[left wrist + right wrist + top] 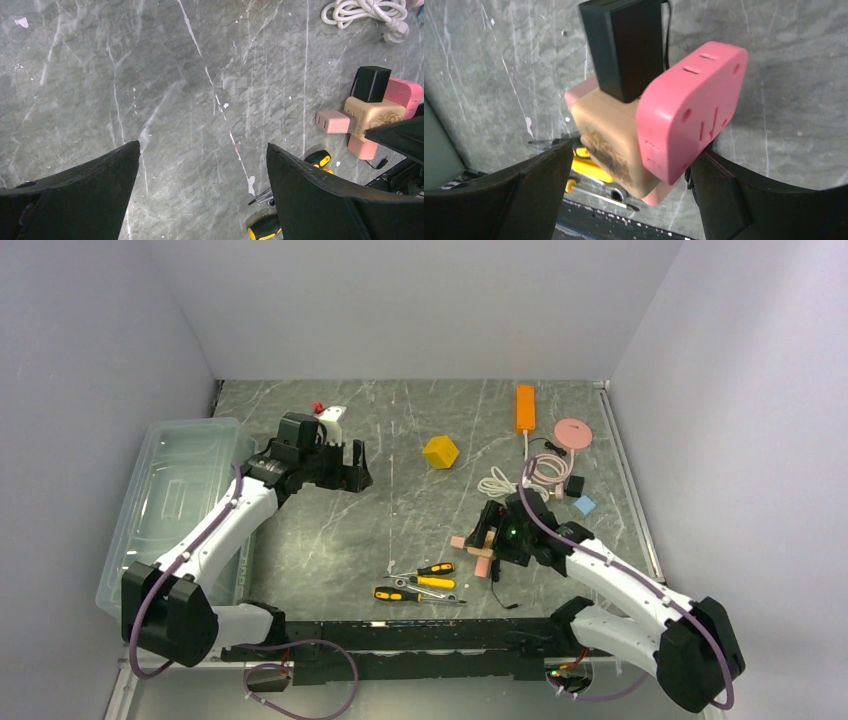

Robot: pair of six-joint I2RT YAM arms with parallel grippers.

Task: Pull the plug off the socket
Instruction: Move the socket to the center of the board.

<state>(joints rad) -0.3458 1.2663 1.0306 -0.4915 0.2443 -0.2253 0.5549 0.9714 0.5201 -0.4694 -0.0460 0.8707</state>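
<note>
A tan cube socket (611,130) lies on the marble table with a big pink plug (691,107) and a black plug (626,45) stuck in it. My right gripper (633,150) is open and straddles this cluster; its right finger is at the pink plug's corner and its left finger is clear of the cube. In the top view the socket (484,541) sits at my right gripper (497,530). My left gripper (350,465) hovers open and empty far to the left. In its own view the left gripper (203,145) faces bare marble, with the socket (372,116) and plugs at the right edge.
Yellow-handled screwdrivers (420,580) and a wrench lie just in front of the socket. A white cable (500,480), black adaptor (575,485), blue block (585,505), pink disc (573,432) and orange power strip (525,407) sit behind. Also here: a yellow cube (440,452) and a clear bin (185,500) at the left.
</note>
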